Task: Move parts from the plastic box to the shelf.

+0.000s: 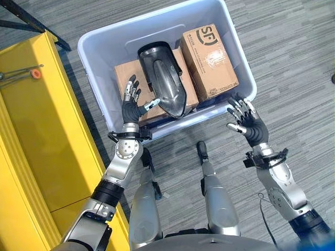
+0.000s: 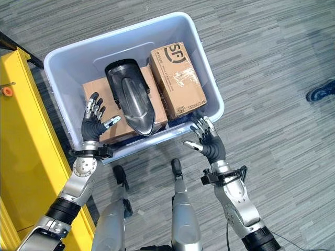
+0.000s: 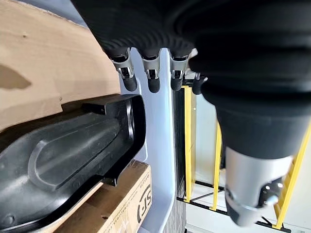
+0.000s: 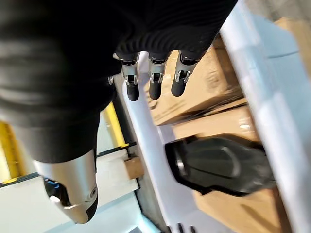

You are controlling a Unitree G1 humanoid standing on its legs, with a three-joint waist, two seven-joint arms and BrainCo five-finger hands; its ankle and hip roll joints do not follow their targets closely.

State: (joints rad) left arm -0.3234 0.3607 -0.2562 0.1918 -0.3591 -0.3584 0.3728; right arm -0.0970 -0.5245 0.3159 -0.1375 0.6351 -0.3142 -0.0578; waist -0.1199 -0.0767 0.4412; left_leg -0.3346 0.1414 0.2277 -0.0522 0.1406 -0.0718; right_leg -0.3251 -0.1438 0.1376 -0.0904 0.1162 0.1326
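A pale blue plastic box [image 1: 99, 39] stands on the carpet in front of me. Inside lie a flat cardboard box [image 1: 125, 78], a taller cardboard box [image 1: 209, 60] and a black moulded part [image 1: 165, 78] resting on top of the flat one. My left hand [image 1: 133, 102] is open inside the box, over the flat cardboard box, with its thumb reaching towards the black part [image 3: 63, 160]. My right hand [image 1: 246, 120] is open just outside the box's near right corner, its fingers [image 4: 155, 82] straight by the rim. The yellow shelf [image 1: 42, 130] stands to the left.
An orange-capped tool [image 1: 35, 73] lies on the yellow shelf. A black frame leg [image 1: 31, 23] crosses the floor at the far left. A person's shoe [image 2: 320, 91] shows at the right edge on the grey carpet.
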